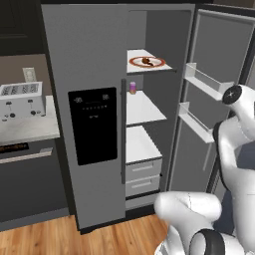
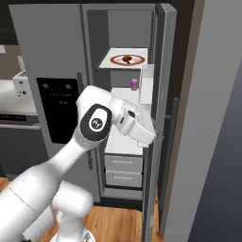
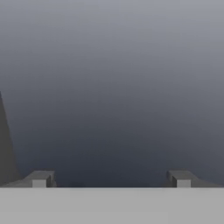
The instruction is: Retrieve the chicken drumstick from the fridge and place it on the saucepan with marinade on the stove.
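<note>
Gripper (image 3: 111,178) wide open, holding nothing; chicken drumstick (image 1: 146,61) on plate (image 1: 157,63), top fridge (image 1: 89,124) shelf

— How is the arm (image 2: 71,156) sitting?

— It is rising from the base, bending at a dark-capped elbow joint (image 2: 96,123) and reaching forward and to the right, with the white hand (image 2: 137,125) stretching out at about mid height.

— And from the left side?

— There the white links (image 1: 239,144) are stacking up along the near right edge, with another dark joint cap (image 1: 232,94) at the top.

— What is the gripper (image 3: 111,178) doing?

— Its two dark fingertips (image 3: 40,178) are standing far apart, fully spread, and nothing is sitting between them.
</note>
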Controlling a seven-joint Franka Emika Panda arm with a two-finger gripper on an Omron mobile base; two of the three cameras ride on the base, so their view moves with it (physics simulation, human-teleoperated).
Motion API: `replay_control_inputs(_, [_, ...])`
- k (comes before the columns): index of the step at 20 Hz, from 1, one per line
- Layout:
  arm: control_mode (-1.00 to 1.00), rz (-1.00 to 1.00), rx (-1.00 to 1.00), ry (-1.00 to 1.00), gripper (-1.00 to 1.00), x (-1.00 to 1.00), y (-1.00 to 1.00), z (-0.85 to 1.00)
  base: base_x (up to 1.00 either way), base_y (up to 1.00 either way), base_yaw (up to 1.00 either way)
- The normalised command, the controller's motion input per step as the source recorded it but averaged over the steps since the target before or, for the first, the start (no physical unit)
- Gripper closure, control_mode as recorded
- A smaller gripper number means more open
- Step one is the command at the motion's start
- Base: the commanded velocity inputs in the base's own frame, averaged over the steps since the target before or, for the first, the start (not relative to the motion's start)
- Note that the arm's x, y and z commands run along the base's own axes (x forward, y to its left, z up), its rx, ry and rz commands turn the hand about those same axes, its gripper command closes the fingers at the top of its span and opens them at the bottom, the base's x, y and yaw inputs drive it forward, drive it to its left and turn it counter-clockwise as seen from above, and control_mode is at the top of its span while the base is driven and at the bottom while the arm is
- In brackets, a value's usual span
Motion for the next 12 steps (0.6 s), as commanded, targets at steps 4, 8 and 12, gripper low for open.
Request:
replay_control_inputs(4, [-1.00, 0.00, -0.03, 0.00, -1.00, -1.00, 0.84, 1.00, 0.00, 0.00, 0.00])
replay_control_inputs(8, [-1.00, 0.05, -0.01, 0.01, -1.00, -0.97, 1.00, 0.57, 0.00, 0.00, 0.00])
replay_control_inputs(12, [-1.00, 0.24, -0.01, 0.14, -1.00, -0.76, 1.00, 0.13, 0.00, 0.00, 0.00])
